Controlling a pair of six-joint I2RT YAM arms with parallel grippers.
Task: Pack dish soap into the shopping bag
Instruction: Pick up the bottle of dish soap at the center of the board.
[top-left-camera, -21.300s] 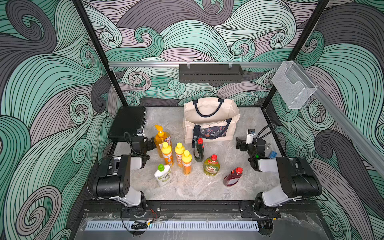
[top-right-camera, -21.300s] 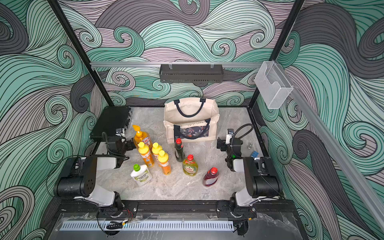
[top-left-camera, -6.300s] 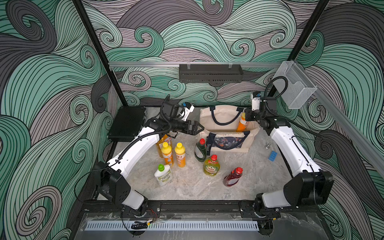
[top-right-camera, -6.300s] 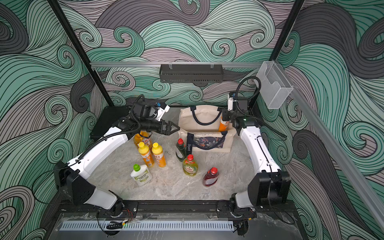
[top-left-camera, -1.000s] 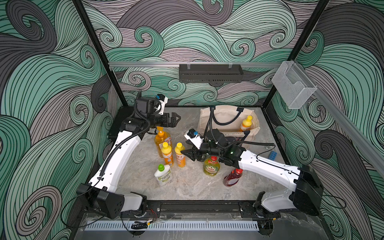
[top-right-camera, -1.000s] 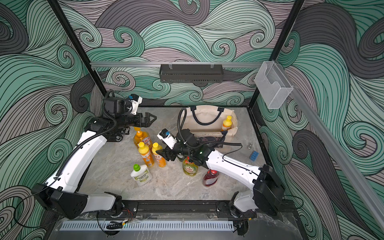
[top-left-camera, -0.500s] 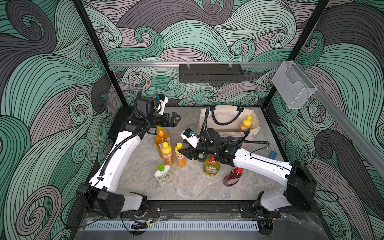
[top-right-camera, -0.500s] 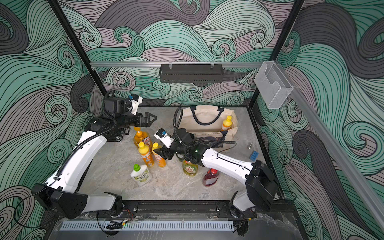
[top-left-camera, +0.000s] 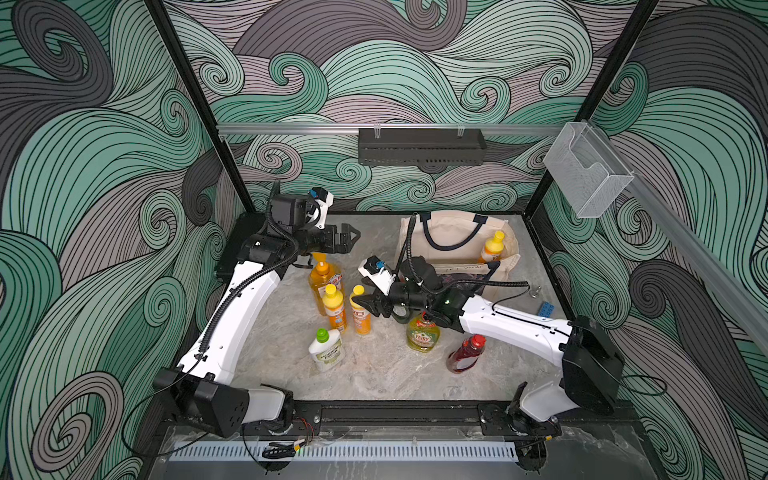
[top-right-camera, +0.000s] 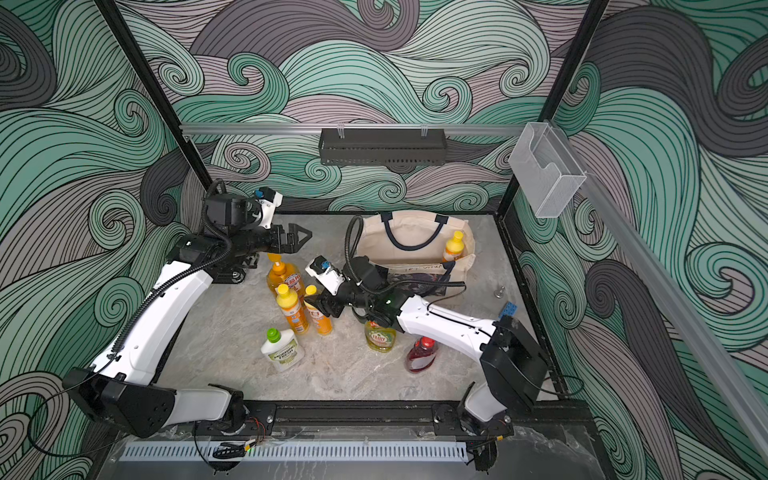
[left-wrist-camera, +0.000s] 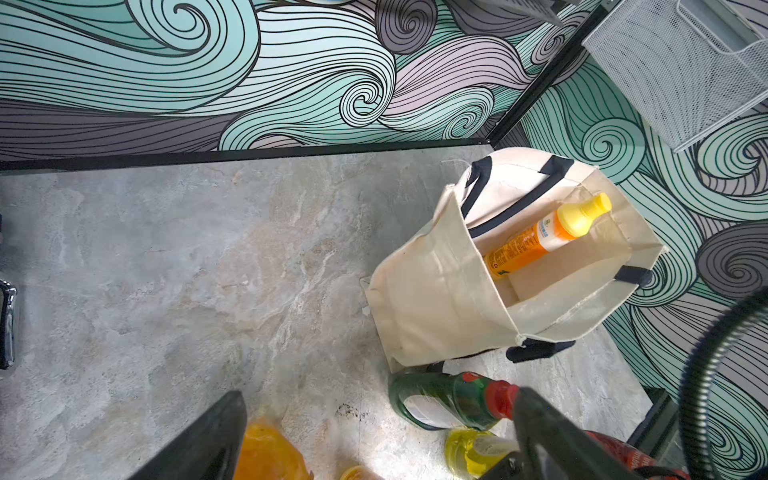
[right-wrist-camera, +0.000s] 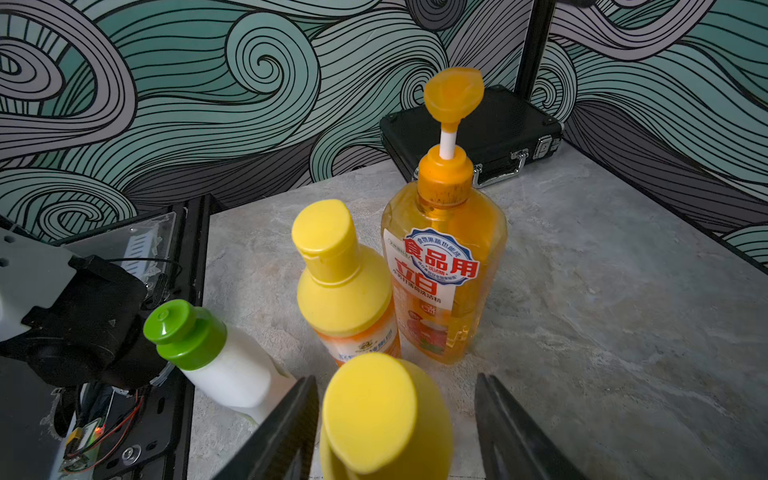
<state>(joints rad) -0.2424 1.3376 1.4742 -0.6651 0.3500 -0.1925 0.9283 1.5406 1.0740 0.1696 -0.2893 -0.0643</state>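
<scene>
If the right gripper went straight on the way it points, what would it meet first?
Most likely the near yellow-capped orange bottle: its cap stands between the open jaws of the right gripper, apparently not yet clamped.

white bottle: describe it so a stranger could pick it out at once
Find the cream bag at the back, then the cluster of orange bottles to its left. Just in front of them sits the white bottle, the only one with a green cap.
</scene>
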